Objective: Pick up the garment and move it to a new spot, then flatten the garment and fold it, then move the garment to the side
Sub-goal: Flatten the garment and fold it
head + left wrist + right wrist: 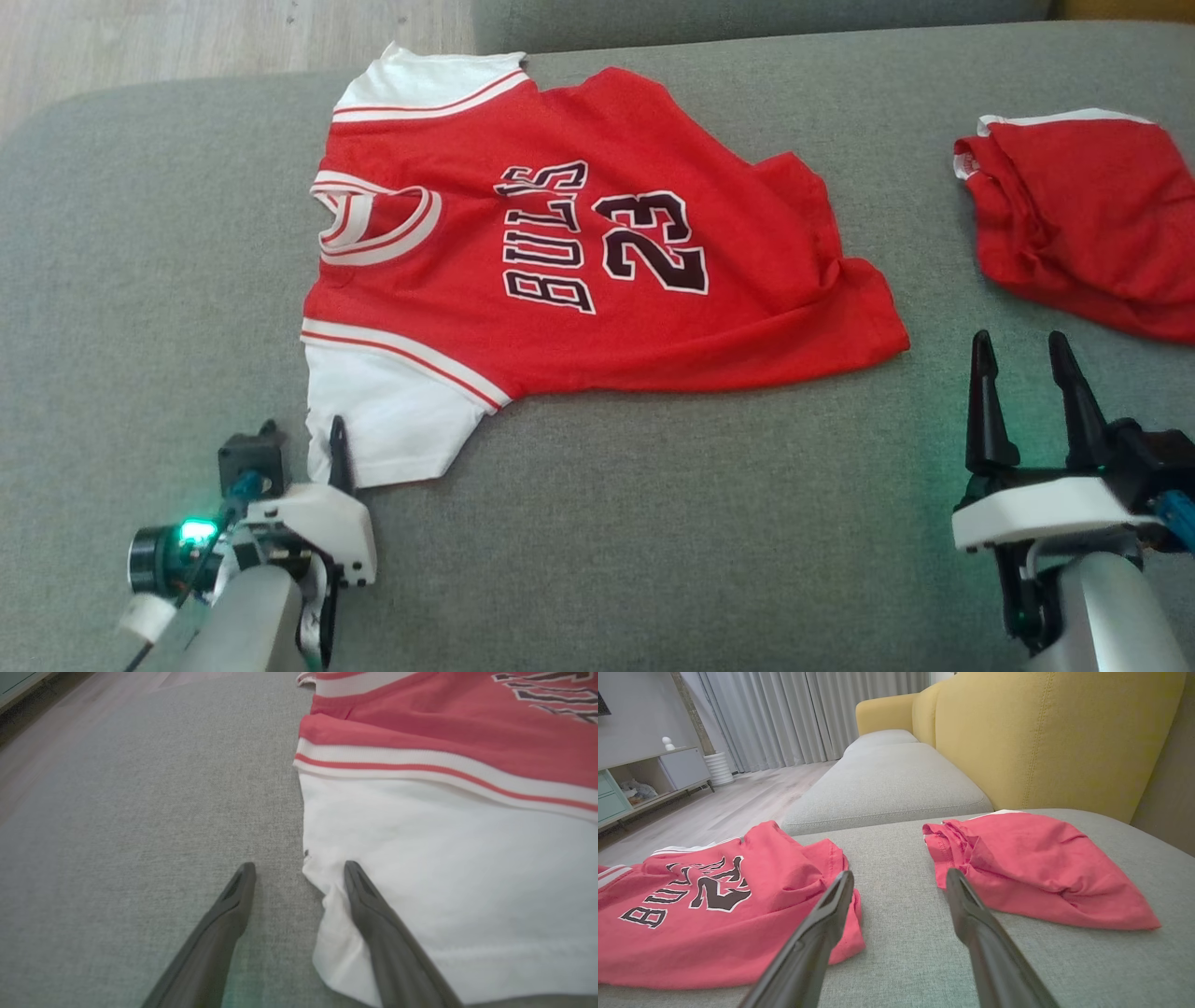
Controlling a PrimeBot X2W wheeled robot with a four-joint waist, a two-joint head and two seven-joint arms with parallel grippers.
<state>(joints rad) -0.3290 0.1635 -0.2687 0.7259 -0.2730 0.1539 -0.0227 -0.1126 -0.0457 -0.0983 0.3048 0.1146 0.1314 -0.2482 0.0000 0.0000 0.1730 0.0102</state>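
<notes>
Spread face-up on a grey woven sofa cushion: a red mesh basketball jersey with white sleeves and dark "BULLS 23" lettering, collar toward the robot's left, hem toward its right, a little rumpled near the hem's far corner. Low at the outer corner of the jersey's near white sleeve: the left gripper, jaws spread wide, clasping nothing. From the left wrist, the same gripper straddling the sleeve's edge, one dark finger over bare cushion, the other over the white cloth, fabric puckered just beside it; contact hard to judge. Near the robot's right, just short of the jersey's hem corner: the right gripper, jaws likewise wide apart and empty, fingers pointing away across the cushion. From the right wrist, that gripper aimed at the bare grey strip between the jersey and a second, crumpled red garment, one finger overlapping the jersey's hem corner in that view. Same crumpled red garment well apart from the jersey, at the cushion's right side.
</notes>
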